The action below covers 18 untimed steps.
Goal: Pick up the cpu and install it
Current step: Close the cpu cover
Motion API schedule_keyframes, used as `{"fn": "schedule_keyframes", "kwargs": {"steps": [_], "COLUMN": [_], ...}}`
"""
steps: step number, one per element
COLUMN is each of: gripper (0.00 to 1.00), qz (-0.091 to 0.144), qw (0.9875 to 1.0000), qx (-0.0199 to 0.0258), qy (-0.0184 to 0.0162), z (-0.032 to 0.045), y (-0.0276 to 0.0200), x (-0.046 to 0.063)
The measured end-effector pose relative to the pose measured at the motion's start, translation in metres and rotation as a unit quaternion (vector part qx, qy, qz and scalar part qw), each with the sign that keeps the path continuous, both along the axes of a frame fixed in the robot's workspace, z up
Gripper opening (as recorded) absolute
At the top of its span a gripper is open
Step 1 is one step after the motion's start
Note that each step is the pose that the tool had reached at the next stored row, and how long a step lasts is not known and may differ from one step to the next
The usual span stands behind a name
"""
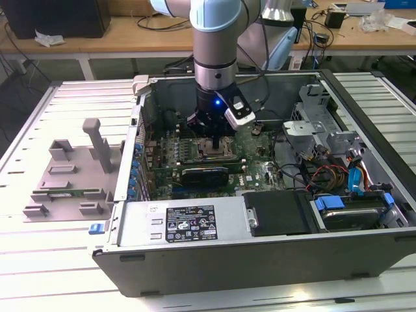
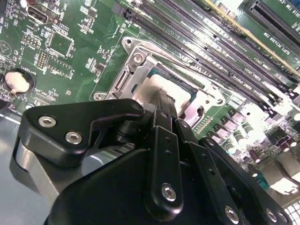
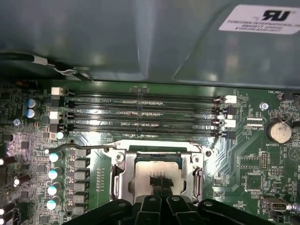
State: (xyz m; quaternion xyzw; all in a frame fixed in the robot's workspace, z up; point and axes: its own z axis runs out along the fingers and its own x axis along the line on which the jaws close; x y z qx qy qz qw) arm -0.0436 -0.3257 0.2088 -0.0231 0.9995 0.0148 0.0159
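View of the cpu at its socket. The robot arm (image 1: 214, 39) points straight down into the open computer case (image 1: 260, 260), which lies on its side on a slatted table (image 1: 39, 273). The gripper (image 1: 214, 144) sits low over the socket (image 1: 207, 155), approx. mid-board. The cpu (image 3: 145, 171) lies flat in the socket, inside a metal frame (image 3: 119, 176) on the green circuit board (image 3: 243, 154). In the second wrist view its top (image 2: 180, 96) reads pale and shiny. The fingers (image 2: 161, 140) are narrow, tips nearly together w/ only a slit btwn them, over the centre of the cpu's top and well inside its edges, so not clasping it. Whether the tips touch the top: cannot tell. In the first wrist view, four long memory slots (image 3: 140, 115) run btwn the socket and the case wall (image 3: 117, 37). A round battery (image 3: 278, 131) sits near one end of them and a row of capacitors (image 3: 54, 173) stands beside the frame on the opp. side. In the exterior view, a long black card (image 1: 205, 174) lies just beside the socket. Coloured cables (image 1: 351, 175) fill the case end at the exterior view's right. A grey tray (image 1: 65, 175) w/ upright posts rests on the table at the exterior view's left, outside the case and well apart from the gripper. A wooden bench (image 1: 130, 32) stands behind.
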Motion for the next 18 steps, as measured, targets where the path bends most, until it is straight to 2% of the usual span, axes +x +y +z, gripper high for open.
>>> {"fn": "schedule_keyframes", "kwargs": {"steps": [2, 7, 11, 13, 17, 18], "gripper": [0.11, 0.11, 0.11, 0.11, 0.11, 0.11], "qz": [0.0, 0.0, 0.0, 0.0, 0.0, 0.0], "qw": [1.0, 1.0, 1.0, 1.0, 1.0, 1.0], "qx": [0.0, 0.0, -0.0003, -0.0003, -0.0003, -0.0002], "qy": [0.0, 0.0001, 0.0001, 0.0, 0.0, 0.0], "z": [-0.0034, -0.0044, -0.0053, -0.0051, 0.0037, 0.0039], "y": [0.0, -0.0006, -0.0038, -0.0039, -0.0039, -0.0037], "x": [-0.0001, -0.0001, -0.0001, -0.0001, 0.0, 0.0001]}}
